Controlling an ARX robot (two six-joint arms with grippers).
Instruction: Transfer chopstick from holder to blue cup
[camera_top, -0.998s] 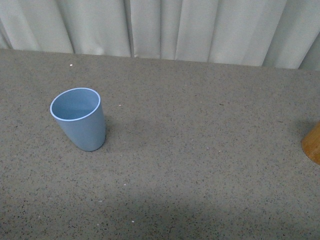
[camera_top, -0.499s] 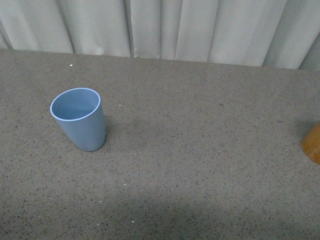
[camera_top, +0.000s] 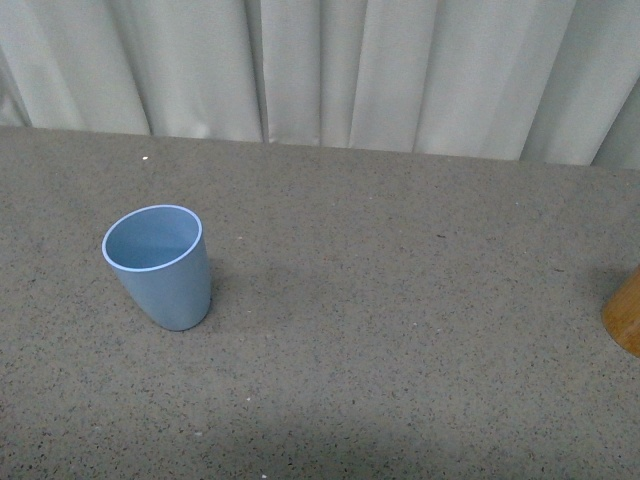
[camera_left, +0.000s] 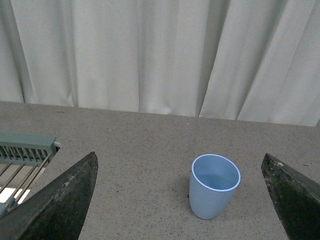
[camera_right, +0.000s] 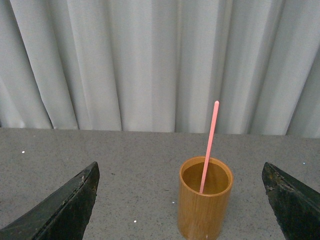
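The pale blue cup (camera_top: 160, 265) stands empty on the speckled grey table at the left; it also shows in the left wrist view (camera_left: 214, 185). Only the edge of the orange-brown holder (camera_top: 625, 312) shows at the right border of the front view. In the right wrist view the holder (camera_right: 205, 197) stands upright with one salmon-pink chopstick (camera_right: 209, 146) leaning in it. My left gripper (camera_left: 180, 200) is open, its dark fingers (camera_left: 60, 205) wide apart, short of the cup. My right gripper (camera_right: 182, 200) is open, short of the holder. Neither arm shows in the front view.
A pale pleated curtain (camera_top: 320, 65) hangs behind the table's far edge. A grey-green slatted rack (camera_left: 25, 150) lies at the table's side in the left wrist view. Speckled grey table surface (camera_top: 400, 300) lies between cup and holder.
The front view has shifted: the cup, holder and table edge sit lower in the picture than before. Nothing on the table has moved.
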